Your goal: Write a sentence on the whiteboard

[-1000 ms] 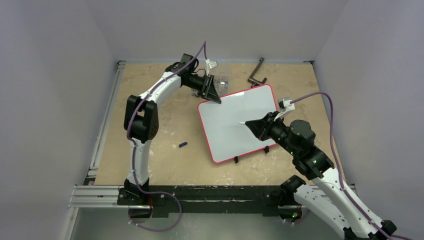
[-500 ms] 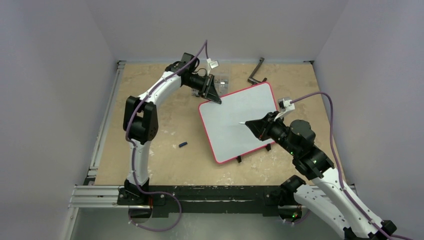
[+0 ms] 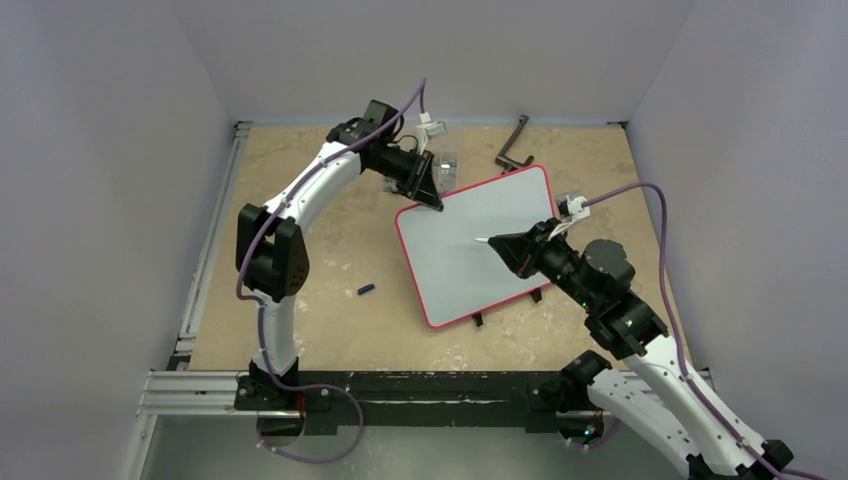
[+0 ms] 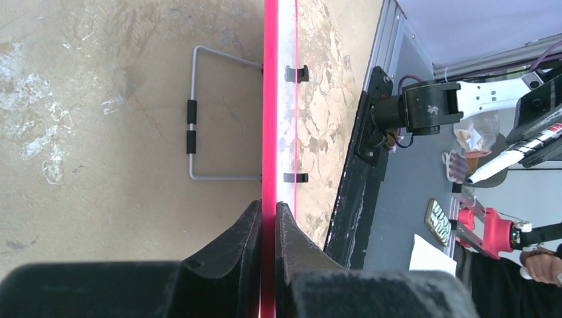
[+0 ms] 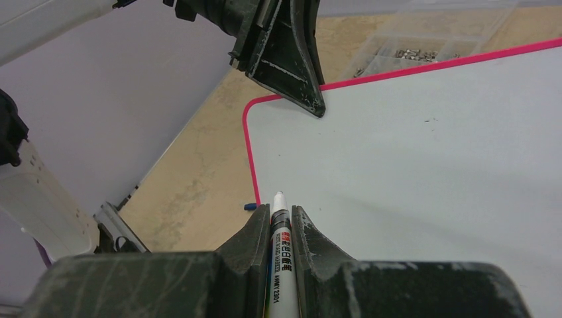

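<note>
The whiteboard [image 3: 455,270], white with a red frame, lies tilted at the middle of the table. Its face is blank, and the sentence is out of view. My left gripper [image 3: 432,198] is shut on the board's far left corner. In the left wrist view its jaws [image 4: 268,207] pinch the red frame [image 4: 270,99] edge-on. My right gripper [image 3: 503,245] hovers over the board's middle, shut on a white marker [image 5: 281,255]. The marker's bare tip [image 3: 480,240] points left, well clear above the white face [image 5: 411,152].
A small blue cap [image 3: 366,290] lies on the table left of the board. Beyond the board's far side are a clear parts box [image 3: 446,163] and a black angled tool [image 3: 514,150]. A wire stand [image 4: 192,126] shows behind the board. A metal rail [image 3: 208,255] runs along the table's left edge.
My left gripper has closed on the board's corner, and the left arm's elbow swung left. The board shifted slightly. My right gripper with the marker edged up and left.
</note>
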Robot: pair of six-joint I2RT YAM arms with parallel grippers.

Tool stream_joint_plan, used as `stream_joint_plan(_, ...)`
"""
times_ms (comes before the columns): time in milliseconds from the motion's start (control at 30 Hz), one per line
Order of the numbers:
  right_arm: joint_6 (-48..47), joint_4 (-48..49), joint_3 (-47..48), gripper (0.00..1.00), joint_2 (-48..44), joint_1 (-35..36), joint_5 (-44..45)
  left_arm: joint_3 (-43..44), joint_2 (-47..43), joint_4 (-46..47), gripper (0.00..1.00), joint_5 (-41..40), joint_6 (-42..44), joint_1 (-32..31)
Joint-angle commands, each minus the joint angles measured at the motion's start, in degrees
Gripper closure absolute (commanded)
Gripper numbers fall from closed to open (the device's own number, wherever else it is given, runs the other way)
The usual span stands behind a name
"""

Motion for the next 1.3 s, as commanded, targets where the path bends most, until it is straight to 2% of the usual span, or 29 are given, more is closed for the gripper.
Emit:
stream_joint_plan(0, -3.4, 4.9, 0.0, 1.0, 0.0, -0.2, -2.5, -0.7, -5.0, 0.9, 1.0, -2.3, 3.5, -0.4)
stream_joint_plan(333, -5.8, 14.0, -3.4, 1.0, 2.3, -0.3, -7.8, -2.8, -6.1, 3.9, 1.0, -4.2, 2.4, -0.7)
stream_joint_plan(700, -6.7, 24.5, -3.9, 1.0, 10.9, -0.1, -11.0, -4.5, -7.6, 6.4, 1.0, -5.4, 0.9, -1.1)
stream_joint_plan(933, -9.0, 24.9, -0.1, 1.0, 16.9, 1.6, -7.0, -5.1, -7.7, 6.7, 1.0, -5.9, 0.9, -1.3)
stream_joint_plan(1267, -13.8, 24.9, 4.1, 1.0, 22.9, 10.0, 2.1, -6.4, -8.4, 7.9, 1.0, -6.7, 0.2, -1.4)
